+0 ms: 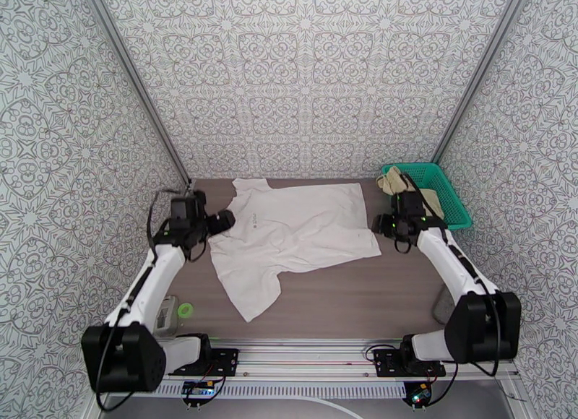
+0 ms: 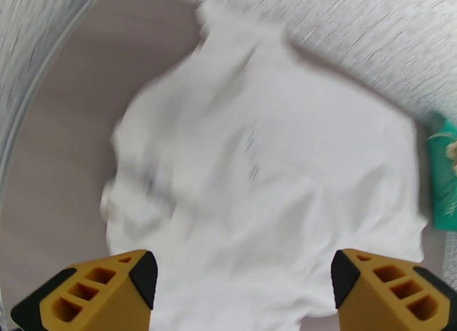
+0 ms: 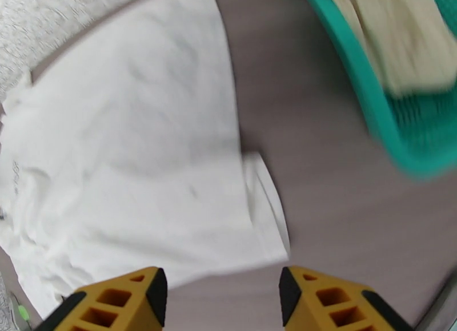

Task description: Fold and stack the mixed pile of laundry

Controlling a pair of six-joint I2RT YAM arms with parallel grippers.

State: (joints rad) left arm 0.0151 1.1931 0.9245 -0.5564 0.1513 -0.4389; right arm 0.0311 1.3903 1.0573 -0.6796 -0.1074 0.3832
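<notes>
White T-shirt (image 1: 296,229): spread flat on the bench (image 1: 347,297), wrinkled, neck end toward the left arm, hem toward the right arm; one sleeve pointing to the far wall, the other toward the near edge.
Hem corner: turned back in a small flap, seen from the right wrist.
Beige shorts (image 1: 404,182): bundled in the green mesh basket (image 1: 449,196), part of the cloth draped over its left rim; well apart from the T-shirt.
Basket: far right corner of the bench, near the T-shirt's hem.
Left claw (image 1: 222,221): at the neck end of the T-shirt, over its left edge; contact with the cloth impossible to tell.
Left claw, wrist view (image 2: 240,286): yellow fingers (image 2: 103,295) spread wide, nothing between them, white cloth below; picture blurred.
Right claw (image 1: 379,223): at the T-shirt's right edge, between hem and basket.
Right claw, wrist view (image 3: 223,298): fingers (image 3: 123,303) set wide, gripping nothing, above the near hem edge and bare bench.
Small green object (image 1: 186,310): on the bench near the left arm, apart from the T-shirt; kind not clear.
</notes>
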